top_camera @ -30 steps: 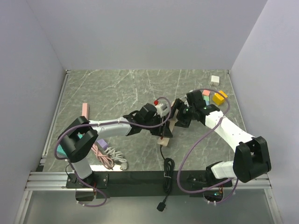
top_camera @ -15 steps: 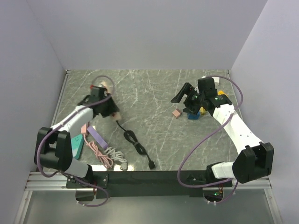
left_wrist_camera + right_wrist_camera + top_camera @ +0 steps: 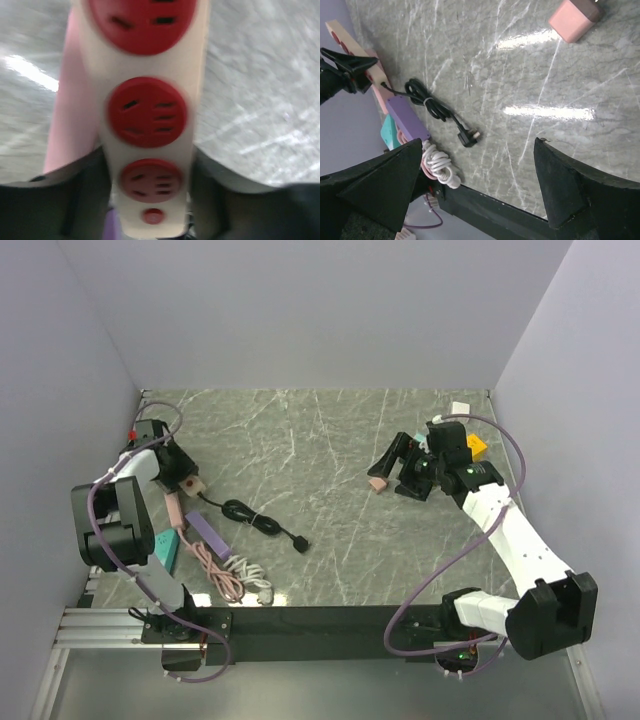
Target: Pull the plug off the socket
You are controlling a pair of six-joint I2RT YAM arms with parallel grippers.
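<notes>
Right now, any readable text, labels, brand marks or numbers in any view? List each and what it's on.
No readable text in any view.
On the power strip: red sockets and a red button, no print visible, and the view is blurred.
On the pink adapter: plain faces, no marking.
On the purple bar and the black plug: too small to show any print.

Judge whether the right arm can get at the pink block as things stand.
Probably yes. The pink block lies bare on the table close by the right tool, whose jaws stand open. Nothing sits between them, and the black cable lies far off across the table.
</notes>
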